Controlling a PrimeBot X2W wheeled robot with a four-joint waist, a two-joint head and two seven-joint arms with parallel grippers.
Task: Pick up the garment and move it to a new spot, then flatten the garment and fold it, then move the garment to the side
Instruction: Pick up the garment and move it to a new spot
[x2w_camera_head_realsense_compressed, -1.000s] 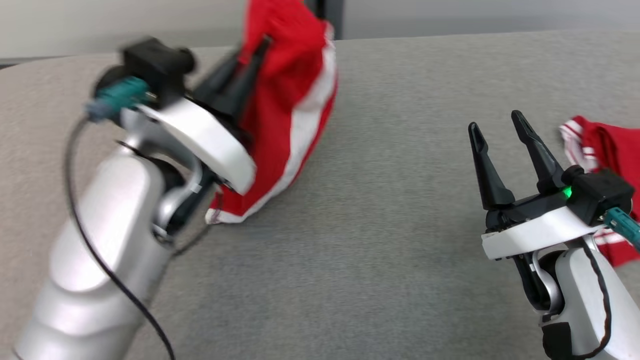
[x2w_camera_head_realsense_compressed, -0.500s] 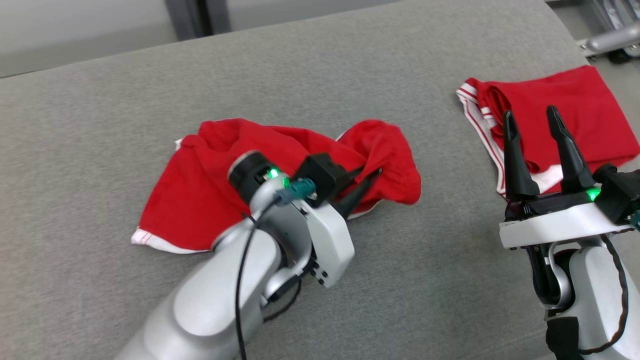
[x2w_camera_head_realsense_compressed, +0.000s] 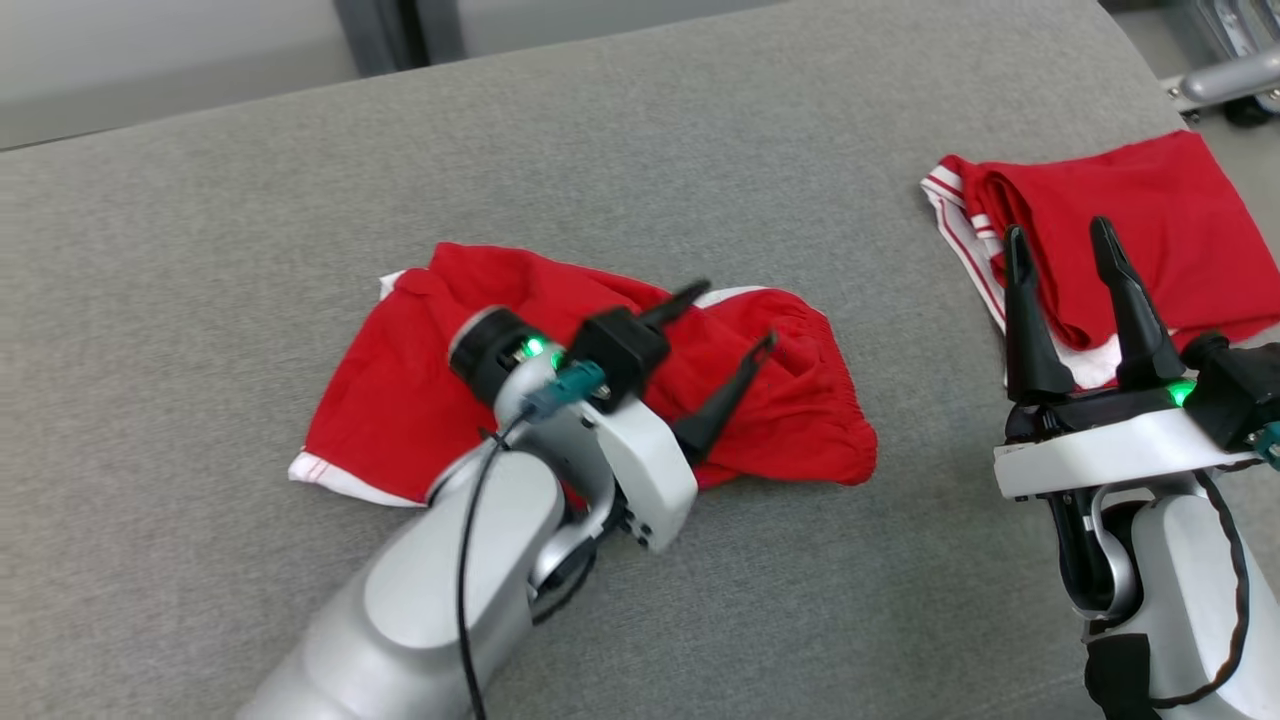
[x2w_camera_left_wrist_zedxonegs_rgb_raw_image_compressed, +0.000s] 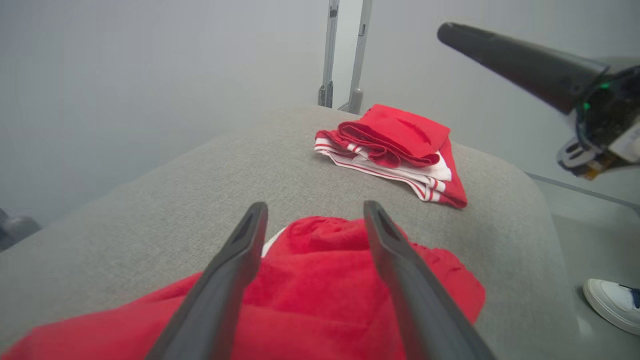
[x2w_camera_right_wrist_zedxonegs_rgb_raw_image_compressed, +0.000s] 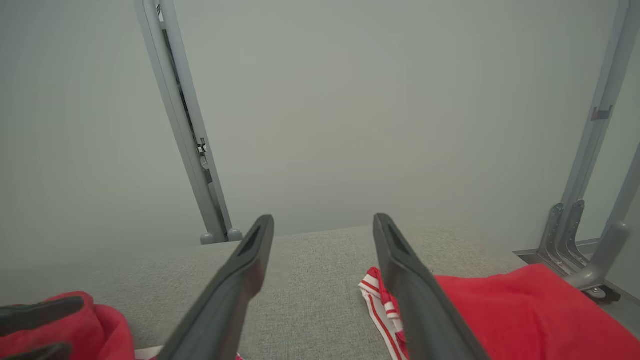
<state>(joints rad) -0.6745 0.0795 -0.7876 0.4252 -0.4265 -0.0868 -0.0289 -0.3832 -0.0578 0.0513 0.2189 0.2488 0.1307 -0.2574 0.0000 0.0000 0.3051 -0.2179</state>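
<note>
Grey woven upholstery covers the broad padded surface in front of the robot, bare along its left side. Moving right, the red garment lies crumpled near the middle of the surface, a rumpled heap with a strip of white hem showing at its lower left corner and another bit of white at its far edge. The left arm reaches in from below and lies across the heap. The left gripper hangs just over the garment's right half, its two dark fingers spread wide apart and pinching nothing. From the left wrist view the red cloth lies loose beneath and between those fingers. I cannot tell whether the tips brush the fabric.

Further right there is a bare stretch of grey. Then comes the right gripper, held above the surface near its right edge, well apart from the crumpled garment. Its fingers point away from the robot and stand spread as well, with nothing between them. Just behind and partly beneath its fingertips sits a folded red pile with white stripes along its left edge, lying flat at the far right corner of the surface.

Beyond that corner, grey metal posts stand against the pale wall, and a white shoe is on the floor.
</note>
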